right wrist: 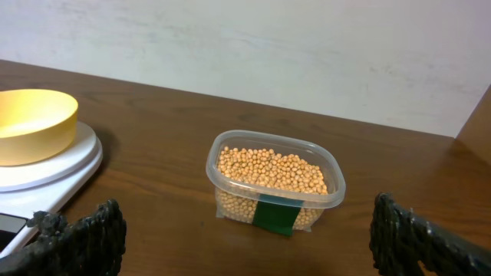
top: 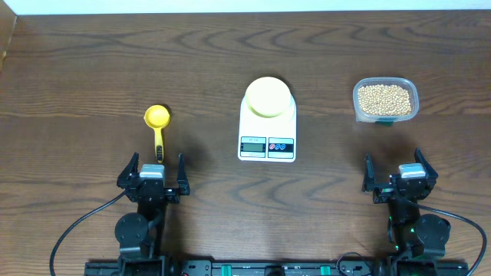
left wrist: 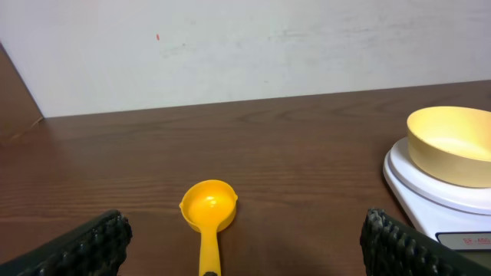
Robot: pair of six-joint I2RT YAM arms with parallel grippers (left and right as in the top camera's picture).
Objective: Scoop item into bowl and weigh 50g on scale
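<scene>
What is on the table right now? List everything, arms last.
scoop: one, yellow, left of the scale, handle pointing at the left gripper
scale: one, white, middle of the table
bowl: one, pale yellow, on the scale, empty
tub: one, clear with a green label, right of the scale
beans: many, tan, in the tub
table: one, dark brown wood
left gripper: one, black, open, near edge, in front of the scoop
right gripper: one, black, open, near edge, in front of the tub

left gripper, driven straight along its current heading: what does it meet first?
The yellow scoop, if anything. Its handle end lies ahead, between the fingers of the open left gripper. The scale sits off to the right, out of line. Gripper height over the table is unclear, so it might pass above.
</scene>
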